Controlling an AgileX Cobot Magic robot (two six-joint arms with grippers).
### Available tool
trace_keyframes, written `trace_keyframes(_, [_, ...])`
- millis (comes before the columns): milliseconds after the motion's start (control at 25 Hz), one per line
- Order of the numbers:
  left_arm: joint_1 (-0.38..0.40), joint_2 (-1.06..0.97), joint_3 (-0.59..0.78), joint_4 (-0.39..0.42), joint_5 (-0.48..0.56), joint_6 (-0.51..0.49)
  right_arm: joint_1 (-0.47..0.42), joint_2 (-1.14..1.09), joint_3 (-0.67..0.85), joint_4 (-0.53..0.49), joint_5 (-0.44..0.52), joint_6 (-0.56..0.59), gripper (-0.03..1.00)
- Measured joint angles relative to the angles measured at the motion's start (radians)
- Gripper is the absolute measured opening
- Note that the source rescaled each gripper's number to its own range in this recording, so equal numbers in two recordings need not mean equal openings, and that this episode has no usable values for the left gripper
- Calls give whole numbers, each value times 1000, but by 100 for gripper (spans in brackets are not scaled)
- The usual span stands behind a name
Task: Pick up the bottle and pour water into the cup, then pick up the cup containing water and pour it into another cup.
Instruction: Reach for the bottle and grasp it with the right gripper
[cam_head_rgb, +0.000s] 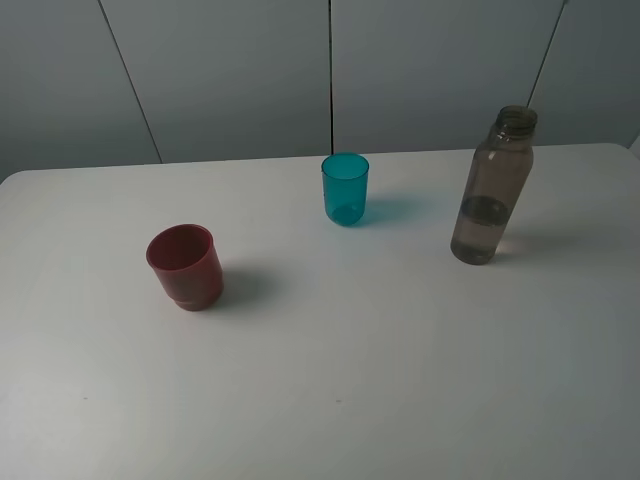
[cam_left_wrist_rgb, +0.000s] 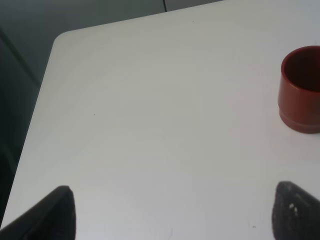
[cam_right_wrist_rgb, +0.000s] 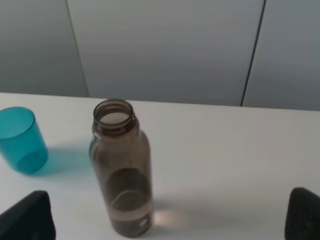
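Now: bottle (cam_right_wrist_rgb: 121, 170) upright ahead of right pincer (cam_right_wrist_rgb: 167, 215), untouched; that pincer spread wide, left pincer (cam_left_wrist_rgb: 177, 210) spread too.

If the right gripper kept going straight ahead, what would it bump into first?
Probably the bottle. It stands upright ahead of the open right gripper, in line with the gap between its jaws but a little off centre. How far ahead it is is hard to tell.

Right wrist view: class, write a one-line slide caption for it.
Open right pincer faces the uncapped grey-brown bottle, upright on the white table, teal cup standing beside it.
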Motion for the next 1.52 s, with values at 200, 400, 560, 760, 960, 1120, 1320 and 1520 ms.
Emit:
trace_keyframes(200, [0, 0, 0, 0, 0, 0, 179, 89, 106, 2, -159, -1, 100])
trace_keyframes(400, [0, 0, 0, 0, 0, 0, 245, 224, 211, 26, -388, -2, 100])
trace_keyframes(560, [0, 0, 0, 0, 0, 2, 247, 367, 226, 31, -512, -2, 100])
trace_keyframes(760, [0, 0, 0, 0, 0, 2, 247, 546, 229, 31, -619, 21, 100])
trace_keyframes(960, [0, 0, 0, 0, 0, 2, 247, 701, 229, 31, -707, 52, 100])
trace_keyframes(1120, [0, 0, 0, 0, 0, 2, 247, 808, 229, 27, -777, 86, 100])
trace_keyframes(1320, [0, 0, 0, 0, 0, 2, 247, 921, 229, -62, -896, 200, 100])
trace_keyframes(1520, [0, 0, 0, 0, 0, 2, 247, 1019, 227, -192, -1038, 289, 100])
